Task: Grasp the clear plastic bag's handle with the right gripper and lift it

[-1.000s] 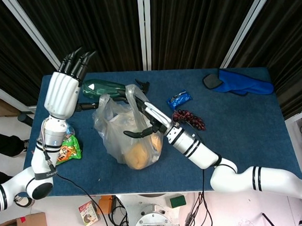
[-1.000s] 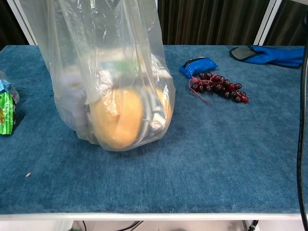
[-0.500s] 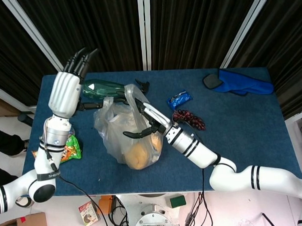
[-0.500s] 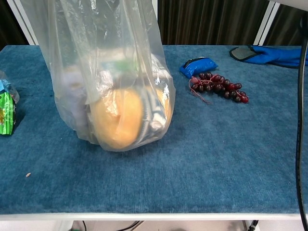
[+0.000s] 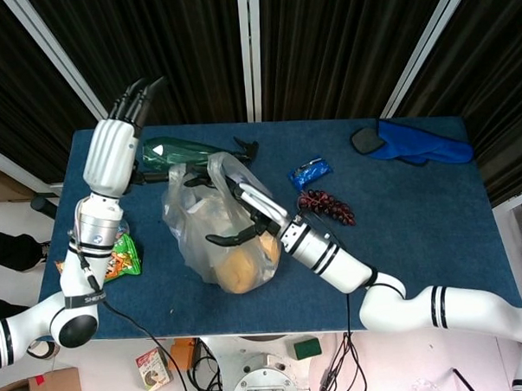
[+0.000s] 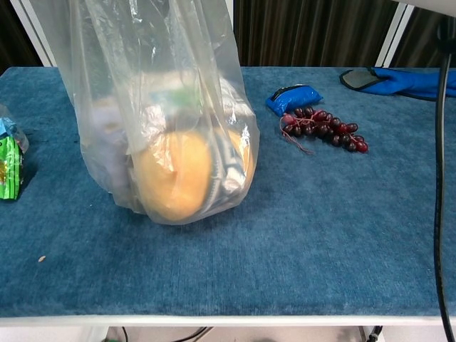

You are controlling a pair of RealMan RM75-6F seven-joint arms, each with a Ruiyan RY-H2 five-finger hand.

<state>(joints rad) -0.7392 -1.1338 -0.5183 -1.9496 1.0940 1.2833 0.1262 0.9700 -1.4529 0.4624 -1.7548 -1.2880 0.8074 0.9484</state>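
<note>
A: From the head view, where is the clear plastic bag [image 5: 212,225]?

B: It stands left of the bench's [image 5: 419,232] middle, closer to the left edge than the right, with a round orange thing [image 5: 240,267] low inside. The right hand [image 5: 249,215] is at the bag's handle [image 5: 230,173]; its fingers [image 5: 224,239] curl against the film, but I cannot tell whether the handle is truly held.

A: And the left hand [image 5: 113,152]?

B: It is raised above the far-left corner, fingers straight and close together, its thumb hooked through the bag's handle.

A: Open room?

B: The right half is mostly bare cloth. A blue cloth [image 5: 415,144] lies at the far-right corner, a blue packet [image 5: 311,172] and a grape bunch [image 5: 326,206] sit near the middle, well apart from the bag. A green bottle [image 5: 179,150] lies along the far edge behind the bag, and a green snack pack [image 5: 118,258] sits by the left edge.

A: What differs from a second ago?

B: The right hand has slid a little left and deeper over the bag; the left hand has tilted slightly.

A: Now the chest view?

B: The bag [image 6: 160,114] rises past the top of the frame, its base on the bench [image 6: 320,235] left of centre. Neither hand shows. The near edge and the near-right area lie open; packet [image 6: 292,97], grapes [image 6: 322,127] and cloth [image 6: 399,80] keep to the far right. The bag's base looks unchanged from before.
</note>
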